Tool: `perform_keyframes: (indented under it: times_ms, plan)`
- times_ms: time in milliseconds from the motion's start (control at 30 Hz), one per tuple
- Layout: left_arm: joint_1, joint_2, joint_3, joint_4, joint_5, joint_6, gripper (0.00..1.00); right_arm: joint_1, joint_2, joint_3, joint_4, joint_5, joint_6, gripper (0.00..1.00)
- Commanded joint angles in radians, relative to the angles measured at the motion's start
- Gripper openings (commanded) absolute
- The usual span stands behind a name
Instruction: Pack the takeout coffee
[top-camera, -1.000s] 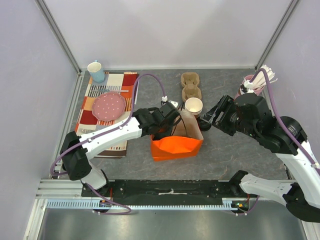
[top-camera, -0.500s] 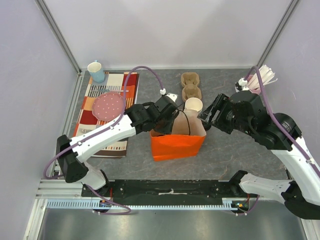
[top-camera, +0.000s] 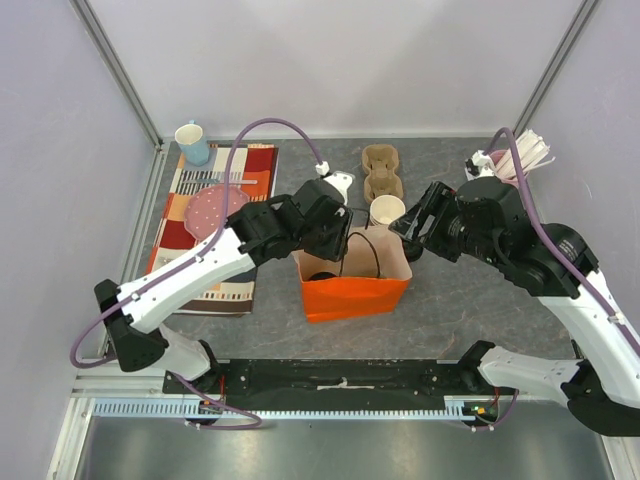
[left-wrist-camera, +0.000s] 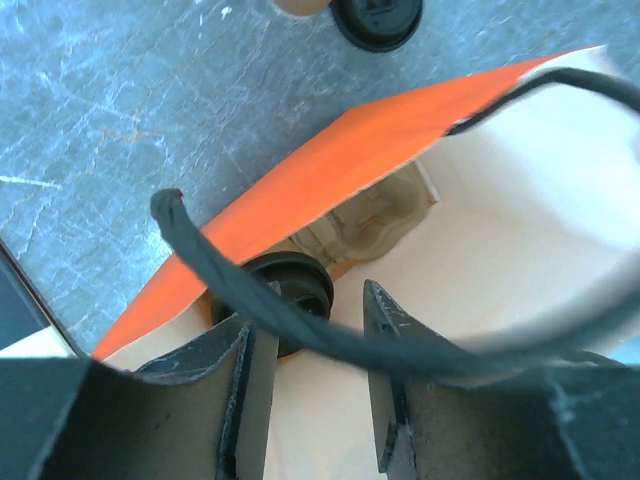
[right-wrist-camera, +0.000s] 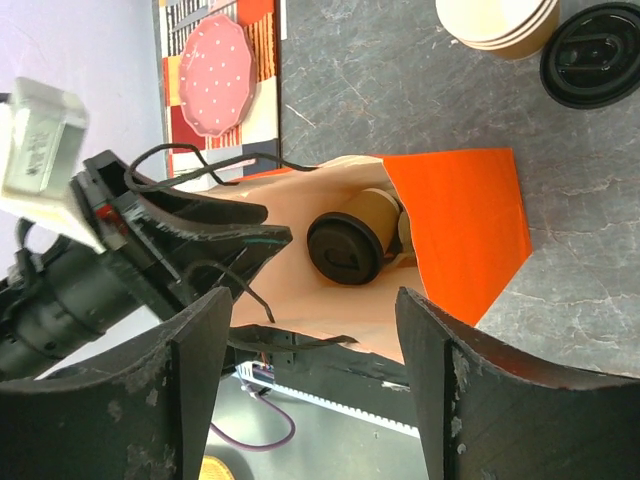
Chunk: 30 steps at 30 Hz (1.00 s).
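Observation:
The takeout coffee, a brown paper cup with a black lid (right-wrist-camera: 345, 248), lies inside the open orange paper bag (top-camera: 355, 290). Its lid also shows in the left wrist view (left-wrist-camera: 292, 298) and the top view (top-camera: 322, 270). My left gripper (left-wrist-camera: 312, 330) is open and empty just above the bag's mouth (top-camera: 322, 240), and the bag's black cord handle (left-wrist-camera: 250, 290) crosses in front of its fingers. My right gripper (right-wrist-camera: 312, 310) is wide open and empty, hovering over the bag's right side (top-camera: 405, 232).
A stack of lidless paper cups (top-camera: 387, 210) and a loose black lid (right-wrist-camera: 590, 68) stand behind the bag. Further back is a cardboard cup carrier (top-camera: 380, 172). A striped cloth (top-camera: 255, 160) with a pink plate (top-camera: 205, 212) and a blue mug (top-camera: 192, 143) lie left. A pink holder (top-camera: 515, 160) stands at the right.
My left gripper has risen out of the bag, leaving the lidded cup inside. The bag now stands more upright and open. My right gripper has barely moved.

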<state>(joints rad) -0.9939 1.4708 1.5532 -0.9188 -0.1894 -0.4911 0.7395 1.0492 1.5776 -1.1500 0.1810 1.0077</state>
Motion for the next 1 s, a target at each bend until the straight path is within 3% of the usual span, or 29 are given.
perform_keyframes:
  times_ms: [0,267,633,867,967]
  plan:
    - [0.005,-0.087,0.076,0.052,0.050,0.106,0.46,0.003,0.006,0.018,0.067,0.018,-0.030,0.76]
    - [0.005,-0.237,-0.031,0.208,0.082,0.216,0.56,0.003,0.048,0.055,0.093,0.035,-0.066,0.79]
    - [0.005,-0.334,-0.050,0.353,0.019,0.387,0.60,0.001,0.118,0.082,0.153,0.044,-0.095,0.83]
    - [0.005,-0.333,-0.002,0.397,-0.197,0.471,0.62,-0.015,0.155,0.128,0.182,0.061,-0.107,0.85]
    - [0.008,-0.333,0.016,0.402,-0.217,0.483,0.63,-0.031,0.176,0.162,0.194,0.066,-0.118,0.85]
